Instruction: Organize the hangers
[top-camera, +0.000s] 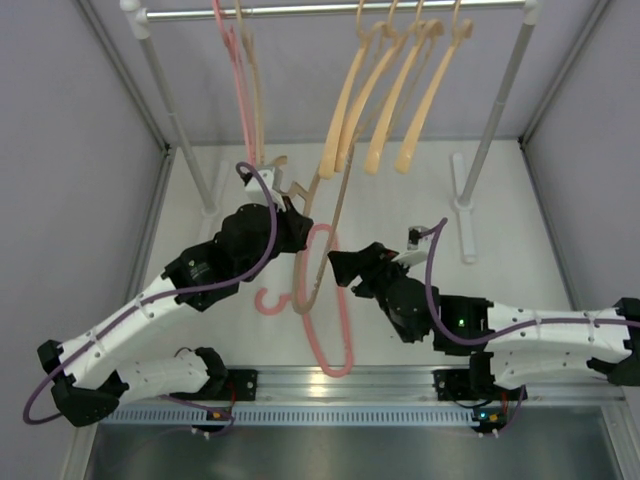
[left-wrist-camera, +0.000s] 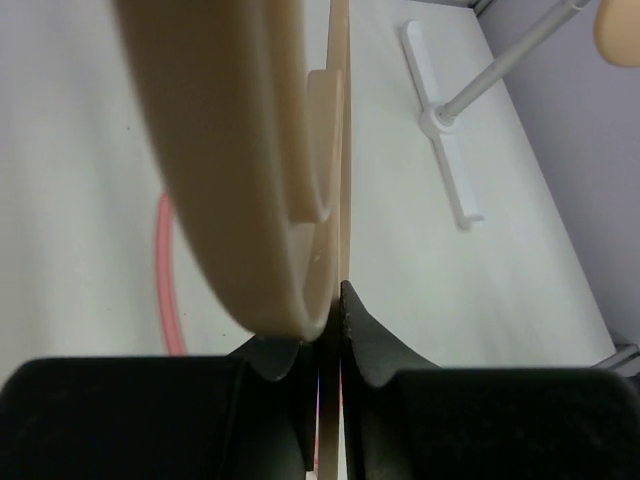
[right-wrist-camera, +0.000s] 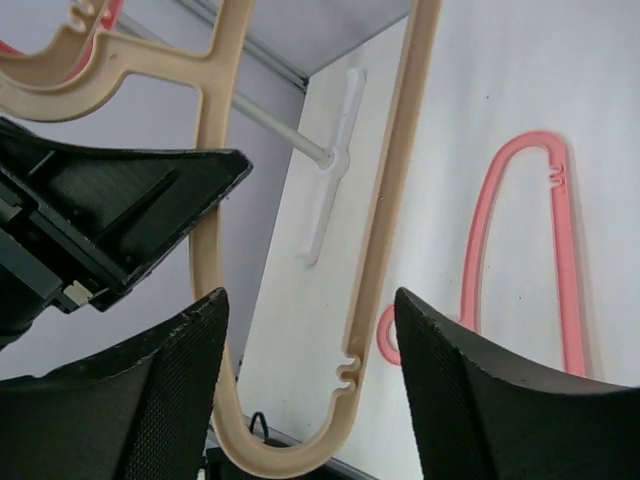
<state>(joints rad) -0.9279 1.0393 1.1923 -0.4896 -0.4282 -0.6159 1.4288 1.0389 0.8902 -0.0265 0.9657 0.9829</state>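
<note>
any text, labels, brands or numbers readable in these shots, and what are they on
None: no view shows a word, number or logo that can be read.
The beige hanger, the pink hanger and the rail look plain, with no print visible.
The arm bases show only small coloured lights, no characters.

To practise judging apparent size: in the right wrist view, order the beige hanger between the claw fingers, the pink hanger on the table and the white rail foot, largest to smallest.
1. beige hanger, though nearness to the camera enlarges it.
2. pink hanger.
3. white rail foot, clearly smallest.
</note>
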